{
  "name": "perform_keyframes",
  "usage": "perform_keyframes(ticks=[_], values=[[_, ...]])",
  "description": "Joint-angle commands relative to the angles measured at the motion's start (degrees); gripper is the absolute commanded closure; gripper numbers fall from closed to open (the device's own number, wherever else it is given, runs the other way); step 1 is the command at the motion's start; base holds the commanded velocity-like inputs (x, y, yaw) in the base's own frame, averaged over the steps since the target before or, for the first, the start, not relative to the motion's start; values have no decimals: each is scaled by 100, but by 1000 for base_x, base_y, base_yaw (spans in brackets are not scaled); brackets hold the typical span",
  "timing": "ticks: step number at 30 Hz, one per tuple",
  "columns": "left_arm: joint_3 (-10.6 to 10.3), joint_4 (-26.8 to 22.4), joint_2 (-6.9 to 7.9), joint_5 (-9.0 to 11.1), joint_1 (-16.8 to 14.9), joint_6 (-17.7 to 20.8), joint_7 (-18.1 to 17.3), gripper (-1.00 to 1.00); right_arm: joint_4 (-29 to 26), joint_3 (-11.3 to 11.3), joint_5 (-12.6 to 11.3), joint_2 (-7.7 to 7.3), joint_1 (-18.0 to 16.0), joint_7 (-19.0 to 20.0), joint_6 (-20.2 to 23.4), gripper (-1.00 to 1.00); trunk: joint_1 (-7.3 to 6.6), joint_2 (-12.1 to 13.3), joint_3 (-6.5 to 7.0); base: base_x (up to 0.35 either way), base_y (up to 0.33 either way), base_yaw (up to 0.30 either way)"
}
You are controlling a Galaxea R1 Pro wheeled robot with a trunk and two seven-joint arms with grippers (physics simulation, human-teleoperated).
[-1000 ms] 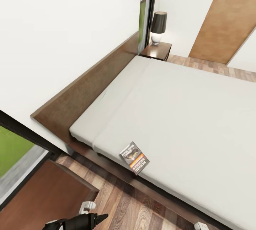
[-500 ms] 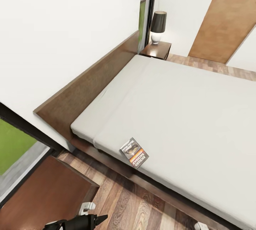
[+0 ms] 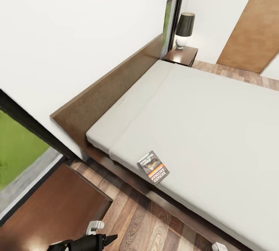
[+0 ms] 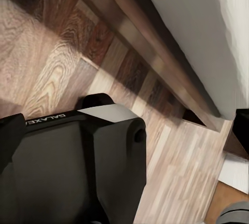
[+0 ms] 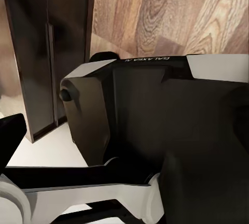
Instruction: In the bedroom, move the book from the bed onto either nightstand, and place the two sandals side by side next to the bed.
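The book (image 3: 153, 167) lies flat on the bed (image 3: 209, 127), close to the mattress's near edge and toward the headboard (image 3: 112, 88) end. A nightstand (image 3: 182, 55) with a black-shaded lamp (image 3: 185, 29) stands at the bed's far side, by the wall. My left gripper (image 3: 110, 238) hangs low over the floor, well short of the book; its black fingers point toward the bed and I cannot tell how they stand. The left wrist view looks past a black housing at the bed's frame rail (image 4: 150, 53). The sandals are out of view.
A dark brown wooden top (image 3: 50, 208) sits beside the bed's near corner, under a tall window (image 3: 15, 154). Wood-plank floor (image 3: 147, 224) runs between me and the bed. A tan door (image 3: 252, 30) stands in the far wall.
The whole picture has shifted right, so the camera moved. The book still lies in the same spot on the bed. My left gripper keeps its pose.
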Motion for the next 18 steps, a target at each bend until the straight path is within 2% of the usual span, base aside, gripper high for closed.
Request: perform_keyframes(ticks=[1,14,15,18], values=[[12,1,-1,30,-3,60,-22,-100,19,-29,-35,-3,-6,22,41,-100,1,-4,-4,0,0,197],[12,1,-1,30,-3,60,-31,-100,19,-29,-33,25,-1,20,41,-100,1,-4,-4,0,0,26],[12,1,-1,30,-3,60,-31,-100,19,-29,-34,54,-2,17,41,-100,1,-4,-4,0,0,0],[12,1,-1,30,-3,60,-36,-100,19,-32,-34,433,6,-19,32,-100,1,-4,-4,0,0,0]])
